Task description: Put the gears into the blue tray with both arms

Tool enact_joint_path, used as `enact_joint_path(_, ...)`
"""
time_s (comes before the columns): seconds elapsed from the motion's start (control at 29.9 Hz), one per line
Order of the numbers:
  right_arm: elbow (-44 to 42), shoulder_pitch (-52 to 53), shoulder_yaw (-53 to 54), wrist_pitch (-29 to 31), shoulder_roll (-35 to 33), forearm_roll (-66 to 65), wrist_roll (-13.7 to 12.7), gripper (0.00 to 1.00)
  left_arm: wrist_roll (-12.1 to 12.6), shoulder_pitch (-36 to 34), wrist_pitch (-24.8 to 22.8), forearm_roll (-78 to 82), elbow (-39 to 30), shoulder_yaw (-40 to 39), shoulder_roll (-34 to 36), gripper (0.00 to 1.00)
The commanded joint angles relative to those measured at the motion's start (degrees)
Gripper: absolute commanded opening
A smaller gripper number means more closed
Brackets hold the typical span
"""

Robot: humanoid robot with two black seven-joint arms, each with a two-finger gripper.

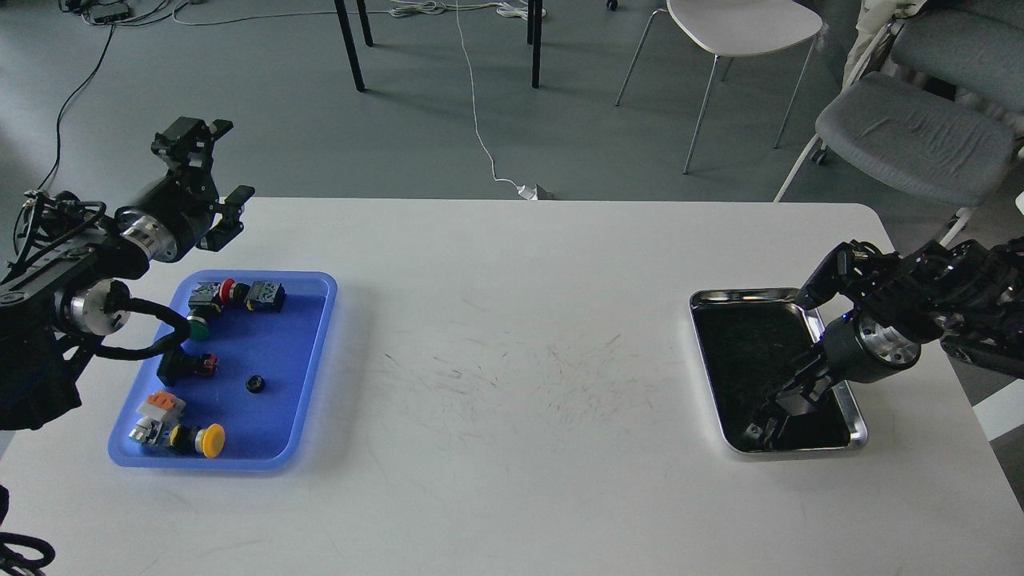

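One small black gear [255, 384] lies flat near the middle of the blue tray [308, 376], which sits by the bench's left edge.

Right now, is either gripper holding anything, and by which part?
The left gripper is open and empty, raised behind the blue tray. The right gripper is down in the silver tray; too dark to tell if it holds anything.

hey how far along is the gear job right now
One gear already lies in the blue tray among the push-button switches. The right gripper is down inside the silver tray, apparently after another; its grip is unclear. The left gripper hovers open, empty. Remaining gears can't be counted.
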Motion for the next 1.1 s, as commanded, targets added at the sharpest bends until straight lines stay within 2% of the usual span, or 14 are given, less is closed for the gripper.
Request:
enact_joint_path(0.0,-0.09,0.11,-0.02,0.00,0.74,0.06,0.01,0.61,-0.02,0.20,0.03,-0.09,0.00,0.00,0.00,0.99)
enact_joint_path(0.17,-0.62,0.03,-0.02,0.00,1.27,0.06,0.01,0.54,-0.02,0.20,0.03,-0.09,0.00,0.00,0.08,0.99)
enact_joint_path(0.5,-0.71,-0.06,-0.11,0.09,1.36,-0.03,0.01,0.46,-0.02,0.29,0.03,-0.09,0.00,0.00,0.08,0.99)
enact_joint_path(0.57,-0.80,-0.15,-0.11,0.09,1.63,-0.03,0.01,0.42,-0.02,0.29,0.03,-0.09,0.00,0.00,0.08,0.99)
enact_joint_path(0.84,-1.41,-0.50,-0.28,0.09,2.42,-0.03,0.01,0.38,-0.02,0.38,-0.06,-0.09,0.00,0.00,0.17,0.99)
enact_joint_path(1.07,-1.59,-0.76,-0.28,0.18,2.77,-0.20,0.01,0.29,-0.02,0.82,-0.06,-0.09,0.00,-0.09,0.17,0.99)
